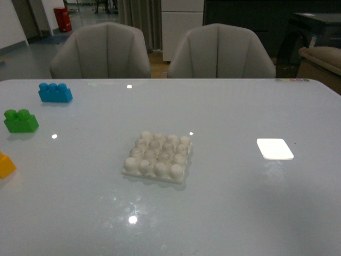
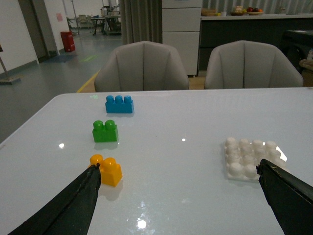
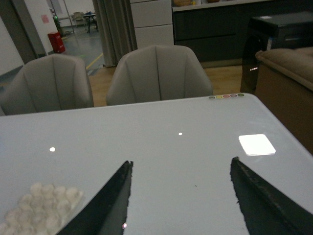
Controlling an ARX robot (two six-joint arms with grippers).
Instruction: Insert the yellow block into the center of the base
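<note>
The yellow block (image 1: 5, 165), with two studs, sits at the table's left edge, half cut off in the front view. In the left wrist view the yellow block (image 2: 107, 169) lies just beside one fingertip of my open, empty left gripper (image 2: 179, 165). The white studded base (image 1: 157, 157) lies in the table's middle; it also shows in the left wrist view (image 2: 249, 157) and the right wrist view (image 3: 41, 206). My right gripper (image 3: 181, 161) is open and empty over bare table, to the right of the base. Neither gripper shows in the front view.
A green two-stud brick (image 1: 21, 121) and a blue three-stud brick (image 1: 55, 93) sit at the left, behind the yellow block. A bright white flat patch (image 1: 274, 149) lies right of the base. Two grey chairs (image 1: 101, 52) stand behind the table's far edge.
</note>
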